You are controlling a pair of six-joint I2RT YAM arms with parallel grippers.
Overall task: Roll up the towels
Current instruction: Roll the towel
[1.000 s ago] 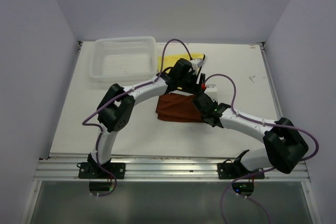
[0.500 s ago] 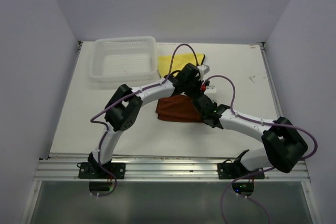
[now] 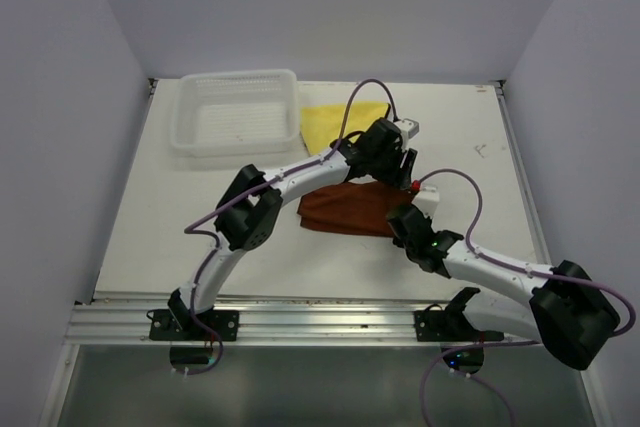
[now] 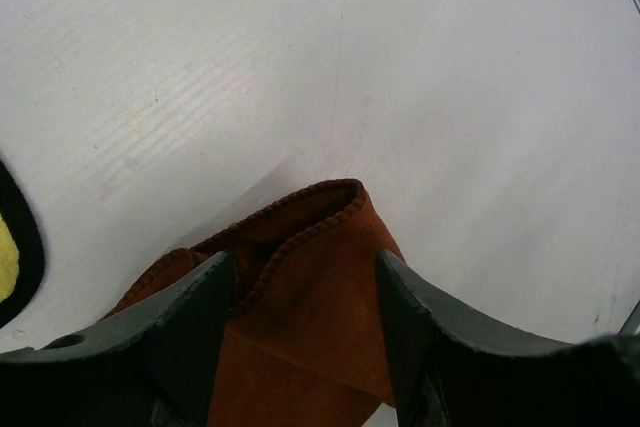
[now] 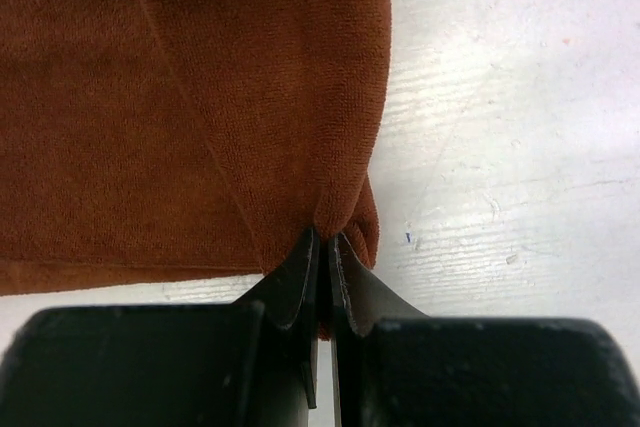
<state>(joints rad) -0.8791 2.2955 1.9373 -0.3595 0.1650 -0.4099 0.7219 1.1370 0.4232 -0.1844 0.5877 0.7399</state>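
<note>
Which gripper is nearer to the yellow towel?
Left. The left gripper straddles the far corner of the rust-brown towel, just beside the yellow towel. The right gripper pinches the brown cloth's near edge, on the side away from the yellow one.

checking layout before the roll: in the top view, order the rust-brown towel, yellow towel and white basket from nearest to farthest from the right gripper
1. rust-brown towel, table centre, its corner pinched in the right gripper.
2. yellow towel, farther back, near the middle.
3. white basket, back left corner.
</note>
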